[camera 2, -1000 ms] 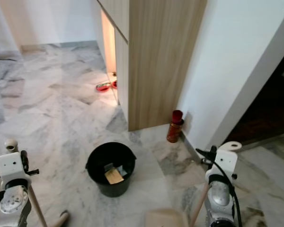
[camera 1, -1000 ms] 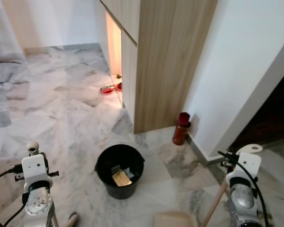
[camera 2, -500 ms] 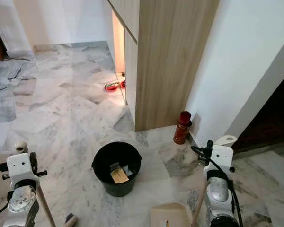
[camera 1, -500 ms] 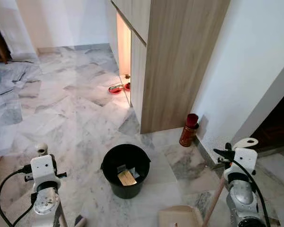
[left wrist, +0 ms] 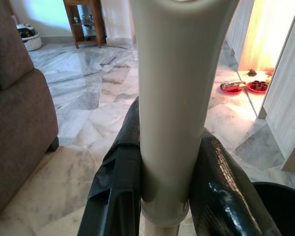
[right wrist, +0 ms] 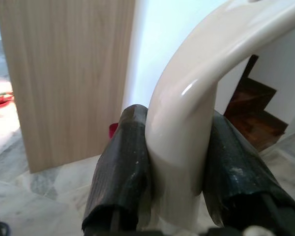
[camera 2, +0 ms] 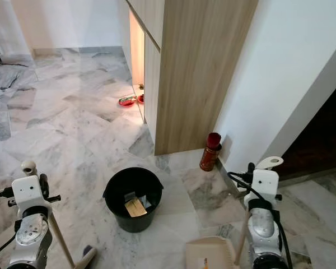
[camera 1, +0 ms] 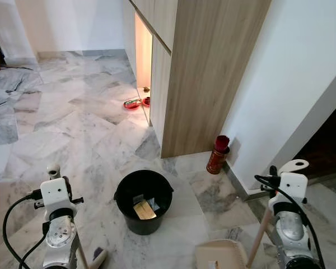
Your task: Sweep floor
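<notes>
1. The left tool is clenched on the pale handle of a broom, one black finger on each side of it. From there the stick runs down and slightly inward to the broom head, which rests on the marble floor just beside the left arm.
2. The right tool is clenched on the curved cream grip of a dustpan. Its wooden shaft slants down and inward to the pan, which sits on the floor to the left of the right arm.
3. A black bucket with scraps inside stands on the floor between the two arms and a little ahead of them, near the corner of a wooden cabinet. A red bottle stands by the wall beyond.
4. The broom head and the pan lie well apart, with the bucket ahead of the gap. Judging from this, the next sweep likely runs from the left side across to the pan's mouth, and the left arm is the nearer one for it.
</notes>
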Tool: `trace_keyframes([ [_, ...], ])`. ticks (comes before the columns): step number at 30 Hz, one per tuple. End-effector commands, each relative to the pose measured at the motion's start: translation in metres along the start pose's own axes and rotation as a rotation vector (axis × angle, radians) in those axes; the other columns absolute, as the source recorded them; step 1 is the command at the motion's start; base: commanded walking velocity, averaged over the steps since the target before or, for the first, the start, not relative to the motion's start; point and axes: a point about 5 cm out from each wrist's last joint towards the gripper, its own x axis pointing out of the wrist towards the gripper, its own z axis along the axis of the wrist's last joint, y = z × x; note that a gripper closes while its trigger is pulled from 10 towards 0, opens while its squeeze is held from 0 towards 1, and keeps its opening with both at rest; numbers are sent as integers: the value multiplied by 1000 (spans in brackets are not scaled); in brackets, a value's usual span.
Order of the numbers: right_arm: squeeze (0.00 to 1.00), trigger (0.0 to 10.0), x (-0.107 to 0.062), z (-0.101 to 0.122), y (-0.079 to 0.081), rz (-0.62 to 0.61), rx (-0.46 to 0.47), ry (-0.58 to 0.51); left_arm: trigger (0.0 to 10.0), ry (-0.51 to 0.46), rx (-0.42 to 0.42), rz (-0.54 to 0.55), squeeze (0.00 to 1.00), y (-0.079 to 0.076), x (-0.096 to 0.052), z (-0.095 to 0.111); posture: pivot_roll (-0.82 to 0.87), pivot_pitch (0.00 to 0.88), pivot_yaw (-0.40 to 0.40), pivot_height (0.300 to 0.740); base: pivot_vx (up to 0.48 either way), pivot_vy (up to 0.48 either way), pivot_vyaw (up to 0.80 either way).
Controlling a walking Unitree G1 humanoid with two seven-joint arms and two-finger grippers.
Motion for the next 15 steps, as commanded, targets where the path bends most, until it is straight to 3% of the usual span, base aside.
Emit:
trace_keyframes([
  [1, 0, 10000, 4, 7, -1, -7, -2, -37, 10000, -32, -6, -14, 0, -4, 2, 6, 120, 0, -100, 740, 0, 0, 0],
  [8, 0, 10000, 3, 6, -3, -20, 1, -30, 10000, -27, 2, -16, 0, -2, 2, 5, 125, 0, -86, 740, 0, 0, 0],
  [15, 0, 10000, 3, 6, -1, -32, 22, -24, 10000, -24, 6, -19, 0, -1, 1, 5, 129, 0, -82, 740, 0, 294, 0],
])
